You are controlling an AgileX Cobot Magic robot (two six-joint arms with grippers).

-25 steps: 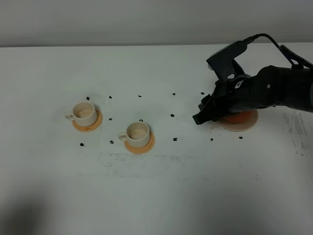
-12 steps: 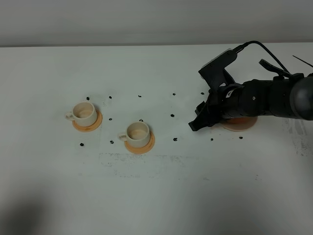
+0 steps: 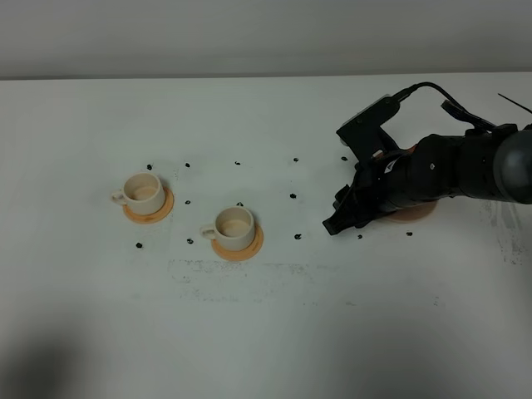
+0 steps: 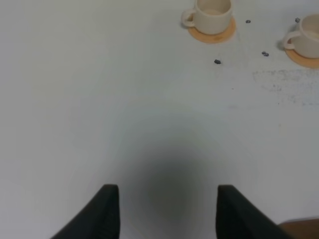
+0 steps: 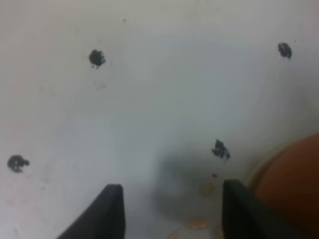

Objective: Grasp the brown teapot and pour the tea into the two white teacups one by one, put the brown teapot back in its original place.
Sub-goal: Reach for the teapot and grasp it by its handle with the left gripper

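- Step in hand, as I judged it: lining up the grasp on the brown teapot; no grip yet.
- Right gripper was about half open with nothing between the fingers, only bare table and black marks.
- The teapot sat outside the jaws, just past the outer side of one finger, on its pale coaster. In the high view the arm hid nearly all of it.
- To do it well, I'd judge: shift sideways toward the pot until the loop handle sits between the fingers, then close. Closing here would catch air. The handle was not visible, so I could not tell its heading.
- Watch the finger next to the pot: a sideways bump could slide it off the coaster.
- Arm pose: the right arm reached low over the table, wrist tipped down, fingertips close to the surface.
- Nearer white teacup and farther white teacup stood upright on orange coasters, well ahead of the fingertips.
- Left gripper was also about half open and empty, hanging over bare table, both cups far ahead of it.
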